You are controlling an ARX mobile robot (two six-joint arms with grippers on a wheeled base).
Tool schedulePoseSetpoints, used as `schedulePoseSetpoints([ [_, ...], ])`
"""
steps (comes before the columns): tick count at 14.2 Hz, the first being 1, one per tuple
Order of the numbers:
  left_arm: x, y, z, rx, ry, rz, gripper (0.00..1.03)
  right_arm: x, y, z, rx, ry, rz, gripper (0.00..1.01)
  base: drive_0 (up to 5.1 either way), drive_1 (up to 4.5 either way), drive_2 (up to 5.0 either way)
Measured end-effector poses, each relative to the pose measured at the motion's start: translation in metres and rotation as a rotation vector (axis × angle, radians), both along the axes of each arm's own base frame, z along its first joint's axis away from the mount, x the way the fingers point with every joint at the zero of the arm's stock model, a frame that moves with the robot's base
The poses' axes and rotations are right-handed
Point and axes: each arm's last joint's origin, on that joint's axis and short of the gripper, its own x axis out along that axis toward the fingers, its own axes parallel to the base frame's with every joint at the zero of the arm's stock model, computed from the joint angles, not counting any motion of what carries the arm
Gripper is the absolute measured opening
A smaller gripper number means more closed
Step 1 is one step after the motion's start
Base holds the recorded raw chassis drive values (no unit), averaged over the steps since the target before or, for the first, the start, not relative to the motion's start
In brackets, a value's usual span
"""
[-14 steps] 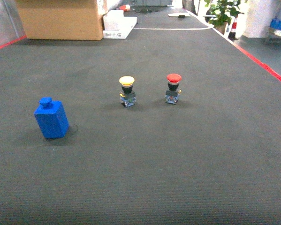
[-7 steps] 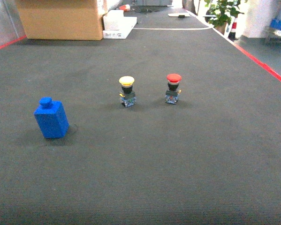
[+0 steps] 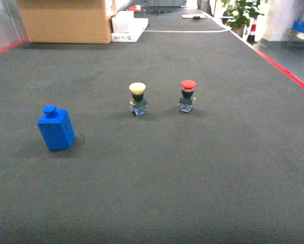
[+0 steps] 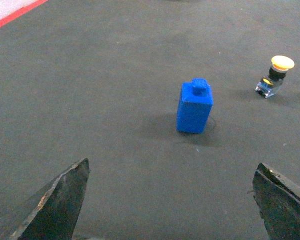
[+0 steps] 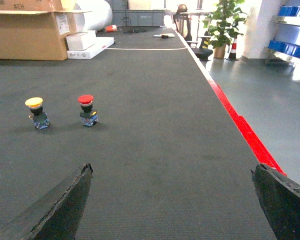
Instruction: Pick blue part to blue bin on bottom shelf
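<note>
Blue part (image 3: 55, 128) stands upright near the dark mat's (image 3: 192, 173) left edge. Both the left gripper (image 4: 170, 205) and the right gripper (image 5: 172, 200) are spread wide, holding nothing.

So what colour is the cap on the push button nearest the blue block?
Yellow, clearest in the head view.
</note>
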Motion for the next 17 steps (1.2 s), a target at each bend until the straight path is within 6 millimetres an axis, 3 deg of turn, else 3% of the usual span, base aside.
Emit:
schedulePoseSetpoints([
  [2,0.044,-0.003,0.001,-0.022,0.010,-0.046,0.98,0.000,0.000,0.000,0.000,0.000,0.000,0.98,0.0,0.00,0.0],
  [6,0.110,-0.007,-0.025,-0.060,0.105,-0.155,0.98,0.000,0.000,0.000,0.000,0.000,0.000,0.98,0.0,0.00,0.0],
  [11,0.155,-0.012,-0.050,-0.068,0.142,-0.181,0.98,0.000,0.000,0.000,0.000,0.000,0.000,0.98,0.0,0.00,0.0],
  [14,0.167,-0.013,-0.058,-0.069,0.158,-0.185,0.98,0.000,0.000,0.000,0.000,0.000,0.000,0.98,0.0,0.00,0.0],
  [17,0.193,-0.015,-0.073,-0.062,0.172,-0.181,0.98,0.000,0.000,0.000,0.000,0.000,0.000,0.98,0.0,0.00,0.0],
])
